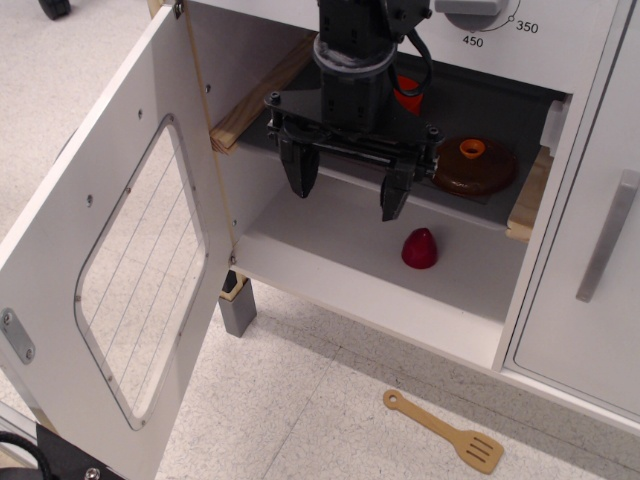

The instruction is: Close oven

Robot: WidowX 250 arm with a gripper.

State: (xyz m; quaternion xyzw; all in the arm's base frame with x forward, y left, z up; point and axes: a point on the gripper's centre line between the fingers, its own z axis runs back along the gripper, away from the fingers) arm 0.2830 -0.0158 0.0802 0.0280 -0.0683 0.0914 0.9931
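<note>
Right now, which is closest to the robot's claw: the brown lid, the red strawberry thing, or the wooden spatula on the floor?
From the black gripper:
1. Round brown lid with an orange knob, beside it on the dark shelf.
2. Small red cone-shaped toy, below on the white oven floor.
3. Wooden slotted spatula, down on the speckled floor outside.

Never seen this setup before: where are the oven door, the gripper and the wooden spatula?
oven door (90, 230): main view, white frame.
gripper (347, 197): main view, between fingertips.
wooden spatula (445, 430): main view, handle.
</note>
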